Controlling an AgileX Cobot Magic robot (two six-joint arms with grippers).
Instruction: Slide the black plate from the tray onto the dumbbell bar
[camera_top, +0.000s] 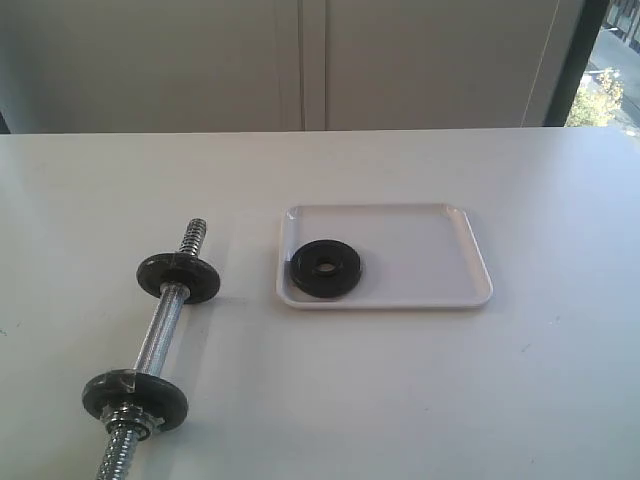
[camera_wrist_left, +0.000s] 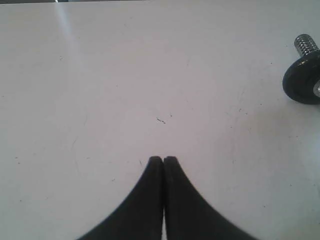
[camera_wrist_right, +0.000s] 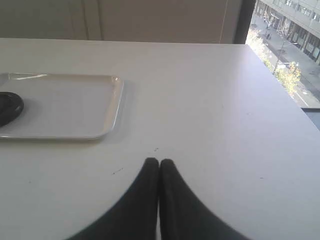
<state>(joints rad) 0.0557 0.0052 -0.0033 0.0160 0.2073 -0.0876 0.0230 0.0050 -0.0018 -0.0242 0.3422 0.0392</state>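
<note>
The black plate lies flat in the tray.
Its hole faces up, at the tray's left end. The dumbbell bar lies on the worktop, left of the tray, pointing far and near. My left end effector and right end effector are clenched, holding nothing.

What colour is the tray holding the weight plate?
White; the tray shows best in the exterior view.

You see a scuffed white table, a pale panelled wall behind it, and a window onto a sunlit street.
</note>
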